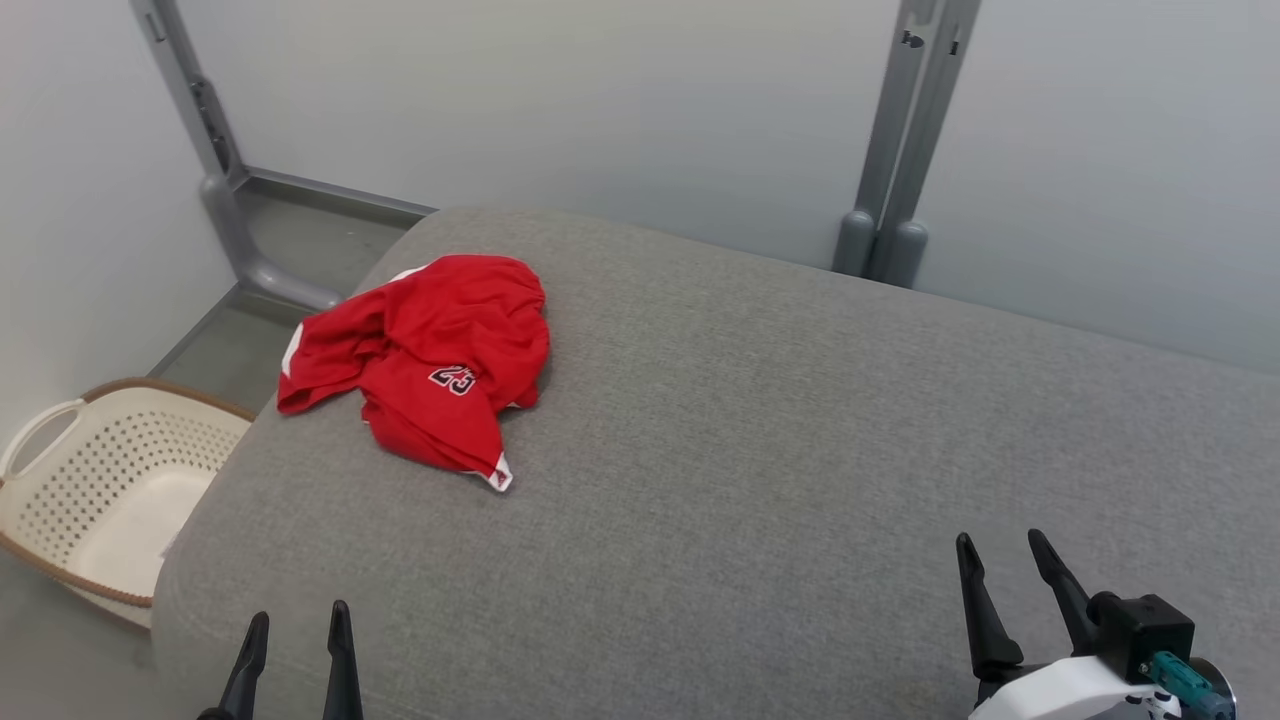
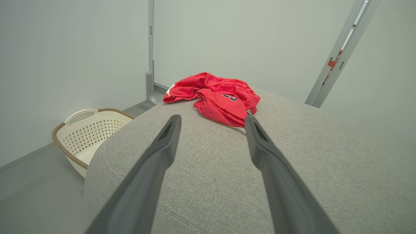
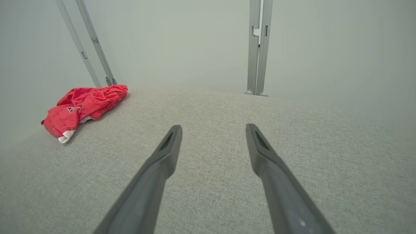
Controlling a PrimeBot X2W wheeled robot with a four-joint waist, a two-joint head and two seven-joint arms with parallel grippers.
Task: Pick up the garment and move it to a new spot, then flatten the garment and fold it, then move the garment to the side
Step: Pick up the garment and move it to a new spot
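Well clear of both tools, a crumpled red garment [image 1: 430,360] lies near the far left corner of a grey fabric-covered table [image 1: 750,420]. White trim shows at its hem, and a number printed on the cloth is only partly readable. The robot's left tool [image 1: 300,610] hovers over the table's near left edge, its two dark fingers spread apart and holding nothing. The right tool [image 1: 1000,536], at the near right, likewise has its fingers parted and empty above bare fabric. A cream perforated laundry basket [image 1: 90,470] with a brown rim sits on the floor just beside the table's left end. Two grey metal posts [image 1: 905,140] rise against the pale wall behind.
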